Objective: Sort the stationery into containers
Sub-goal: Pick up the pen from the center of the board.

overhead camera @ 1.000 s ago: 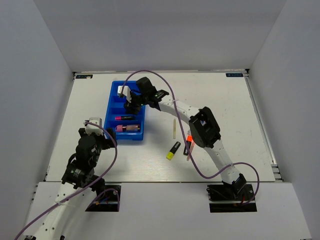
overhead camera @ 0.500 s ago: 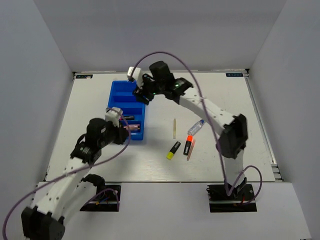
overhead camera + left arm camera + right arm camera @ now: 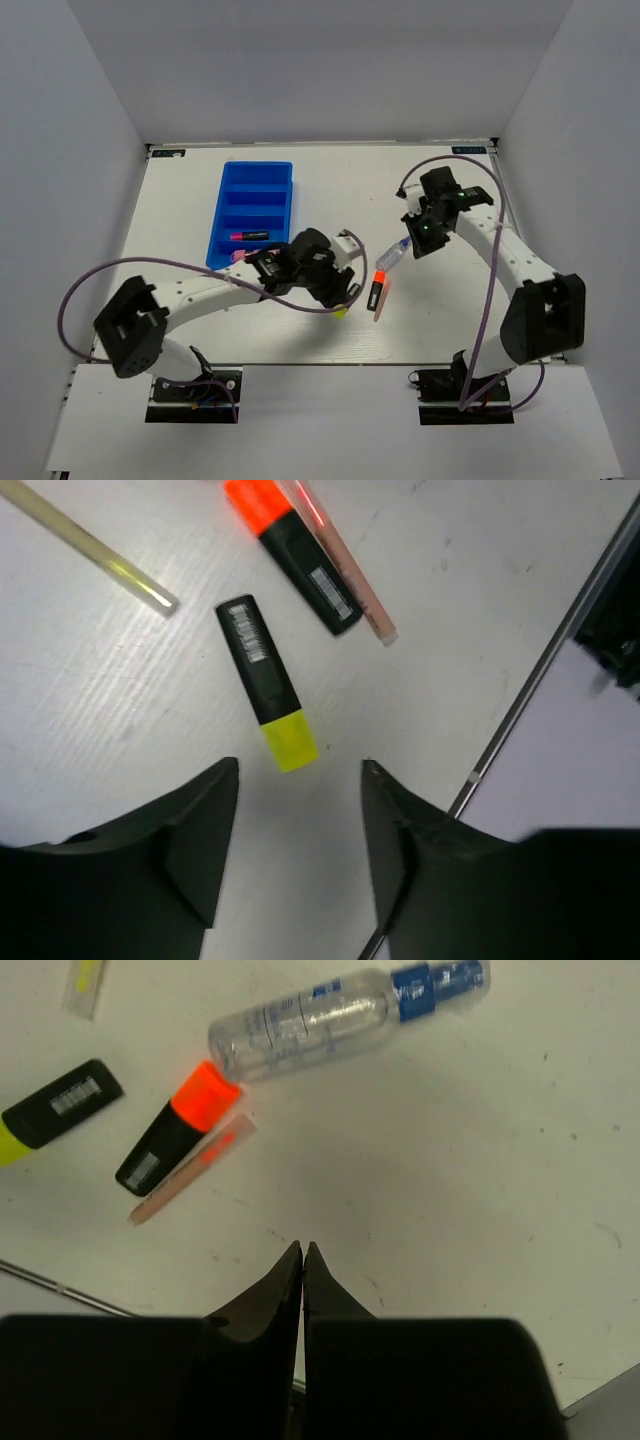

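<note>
The blue tray (image 3: 255, 190) stands at the back left, with a pink-tipped highlighter (image 3: 248, 236) in one compartment. My left gripper (image 3: 345, 291) is open and empty, hovering just short of the yellow-tipped highlighter (image 3: 265, 695); its fingers (image 3: 200, 820) flank the yellow tip. The orange-tipped highlighter (image 3: 300, 550), a pink stick (image 3: 345, 565) and a pale stick (image 3: 90, 550) lie beyond. My right gripper (image 3: 413, 248) is shut and empty over bare table near the clear blue-capped tube (image 3: 393, 255), which also shows in the right wrist view (image 3: 330, 1015).
The orange highlighter (image 3: 377, 290) and pink stick (image 3: 381, 302) lie side by side between the two grippers. My left arm (image 3: 230, 285) stretches across the tray's near end. The table's front edge rail (image 3: 530, 700) runs close by the left gripper.
My left arm has swung right from the tray's near end to above the yellow highlighter. My right arm has left the tray's far end and moved right, next to the tube.
</note>
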{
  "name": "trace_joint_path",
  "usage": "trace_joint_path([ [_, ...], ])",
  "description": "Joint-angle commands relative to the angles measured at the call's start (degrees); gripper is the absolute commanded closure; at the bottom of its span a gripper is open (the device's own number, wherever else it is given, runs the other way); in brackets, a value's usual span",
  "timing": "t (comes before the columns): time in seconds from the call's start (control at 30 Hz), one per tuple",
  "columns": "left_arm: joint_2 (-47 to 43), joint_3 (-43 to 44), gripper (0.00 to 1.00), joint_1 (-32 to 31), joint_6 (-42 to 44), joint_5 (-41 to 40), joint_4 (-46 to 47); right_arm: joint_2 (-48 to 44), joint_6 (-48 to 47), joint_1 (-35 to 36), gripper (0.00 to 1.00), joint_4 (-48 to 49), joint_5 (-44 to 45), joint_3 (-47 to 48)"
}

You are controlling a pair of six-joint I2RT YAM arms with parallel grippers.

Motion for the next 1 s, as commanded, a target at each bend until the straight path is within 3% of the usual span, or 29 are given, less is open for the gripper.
trace_joint_path([
  [0.0,5.8,5.3,0.41,-5.5,2.0,-8.6,1.2,-7.1,3.3,-2.5,0.96,1.6,-5.8,-1.9],
  [0.07,9.6,7.1,0.45,-8.1,3.1,-11.3,-0.7,-8.6,4.6,-5.1,0.96,2.3,-8.2,-3.2],
  [0.33,19.8,11.4,0.42,-8.9,2.9,-17.1,-0.4,-9.0,7.6,-11.7,0.95,4.3,-20.1,-6.9],
  [0.47,21.6,11.1,0.41,-9.3,2.3,-23.7,0.8,-9.8,8.3,-13.1,0.93,5.8,-23.1,-8.5],
  [0.9,29.3,15.0,0.4,-9.7,-1.4,-21.1,-3.9,-12.1,8.4,-16.2,0.93,6.8,-26.4,-10.0],
  [0.93,29.7,15.4,0.42,-9.8,-1.4,-20.4,-4.3,-12.2,8.5,-16.4,0.93,6.8,-26.6,-10.0],
  [0.97,29.9,15.2,0.51,-9.8,-1.5,-20.1,-5.0,-12.5,8.5,-16.8,0.93,6.8,-26.7,-10.0],
])
